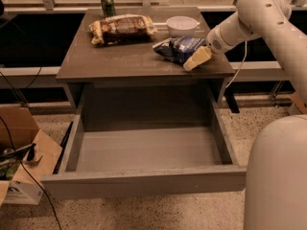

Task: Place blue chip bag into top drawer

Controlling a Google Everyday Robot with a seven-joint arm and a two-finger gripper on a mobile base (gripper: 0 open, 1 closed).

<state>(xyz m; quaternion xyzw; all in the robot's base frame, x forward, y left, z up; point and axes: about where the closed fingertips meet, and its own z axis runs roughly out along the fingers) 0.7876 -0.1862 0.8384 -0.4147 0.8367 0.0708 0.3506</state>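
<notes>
The blue chip bag (178, 48) lies crumpled on the brown table top (124, 61), right of centre, in front of the white bowl (182, 25). My gripper (197, 59) reaches in from the right on a white arm and its tan fingers rest against the bag's right end, low over the table. The top drawer (144, 178) is pulled fully open below the table, its grey inside bare.
A larger brown-and-tan snack bag (123, 28) lies at the table's back left, with a green can (107, 2) behind it. An open cardboard box (21, 162) with cables stands on the floor at left. Part of my white arm (278, 176) fills the lower right.
</notes>
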